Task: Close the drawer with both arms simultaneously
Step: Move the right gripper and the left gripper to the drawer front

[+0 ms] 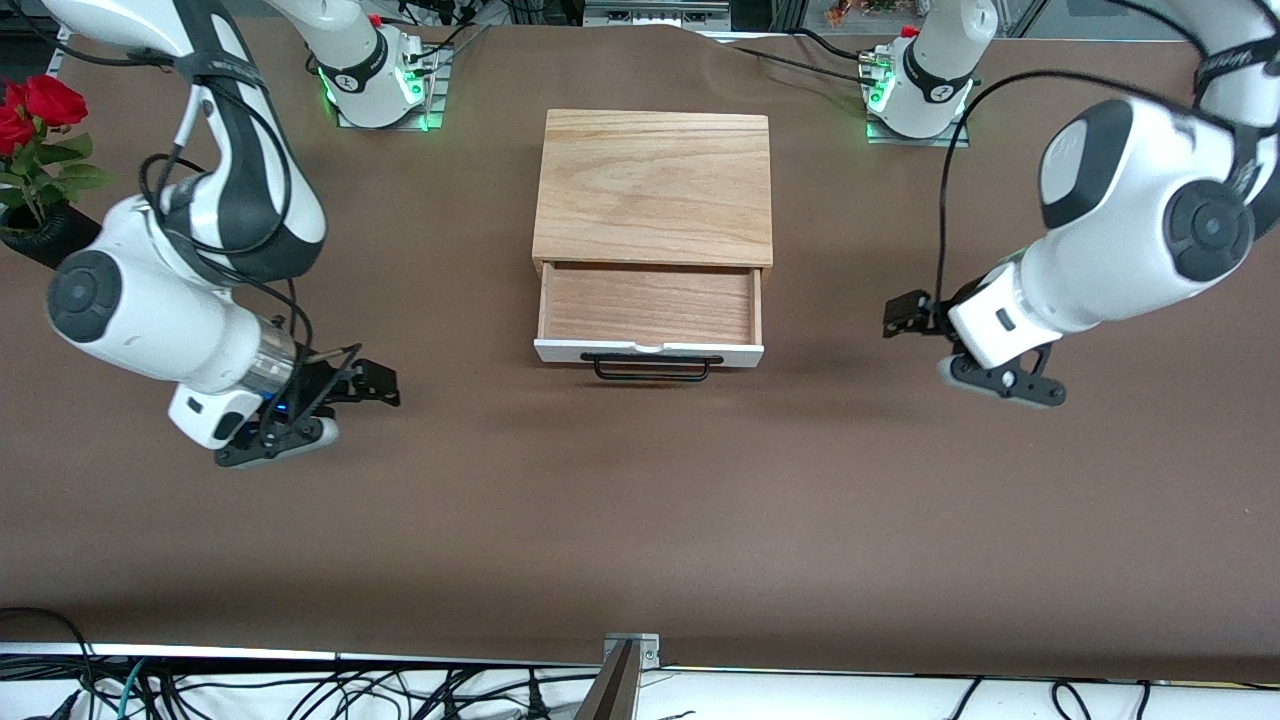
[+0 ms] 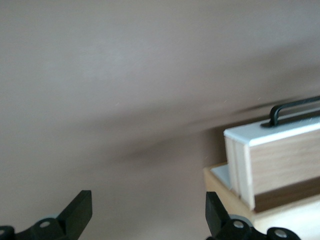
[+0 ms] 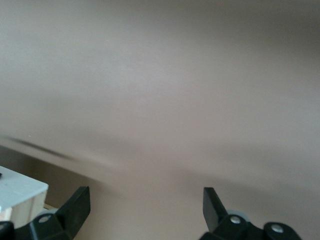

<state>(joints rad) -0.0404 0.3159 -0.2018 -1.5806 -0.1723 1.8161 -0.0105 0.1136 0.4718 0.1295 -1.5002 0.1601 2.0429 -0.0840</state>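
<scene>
The drawer (image 1: 648, 303) stands pulled out of the light-oak box (image 1: 653, 185), its wood interior empty. Its white front panel (image 1: 740, 351) and black wire handle (image 1: 652, 368) face the front camera. My right gripper (image 1: 385, 383) is open and empty, high over the brown table toward the right arm's end, apart from the drawer. My left gripper (image 1: 897, 316) is open and empty, high over the table toward the left arm's end, also apart from it. The left wrist view shows my left gripper (image 2: 148, 212), the panel (image 2: 280, 132) and handle (image 2: 295, 107). The right wrist view shows my right gripper (image 3: 145, 207) and a panel corner (image 3: 20, 190).
A black pot of red roses (image 1: 35, 150) stands at the table's edge at the right arm's end. A metal bracket (image 1: 630, 650) sits at the table edge nearest the front camera, with cables below it. The brown table (image 1: 640, 500) is bare in front of the drawer.
</scene>
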